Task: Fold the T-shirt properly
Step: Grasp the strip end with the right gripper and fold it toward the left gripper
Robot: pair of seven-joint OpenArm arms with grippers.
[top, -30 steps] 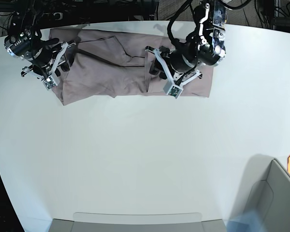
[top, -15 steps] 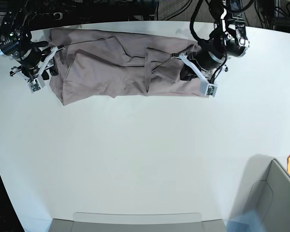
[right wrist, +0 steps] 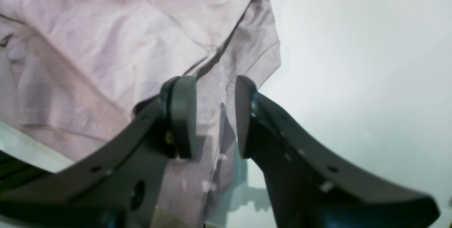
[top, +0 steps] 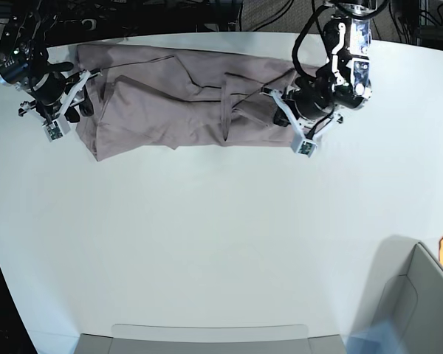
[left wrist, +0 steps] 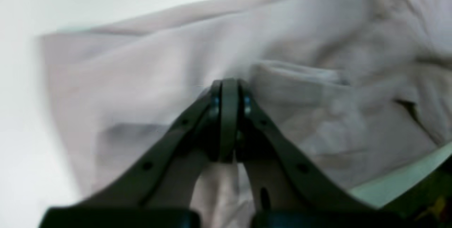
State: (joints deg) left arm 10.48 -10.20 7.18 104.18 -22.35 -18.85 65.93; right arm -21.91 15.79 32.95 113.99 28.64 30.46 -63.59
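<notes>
The mauve T-shirt (top: 170, 96) lies spread wide and wrinkled along the table's far side. My left gripper (top: 293, 124) is over its right end. In the left wrist view the left gripper (left wrist: 229, 87) is shut, tips together, well above the shirt (left wrist: 141, 79). Whether it pinches fabric does not show. My right gripper (top: 68, 110) is at the shirt's left end. In the right wrist view the right gripper (right wrist: 215, 115) is open, with the shirt's edge (right wrist: 243, 62) lying between and under its fingers.
The white table (top: 221, 236) stretches toward the near side. A grey bin (top: 421, 295) stands at the near right corner and a flat grey tray (top: 207, 338) at the near edge. Dark cables run behind the table's far edge.
My left gripper went from the shirt's middle out to its right end, then back a little to the left. My right gripper stayed at the shirt's left edge.
</notes>
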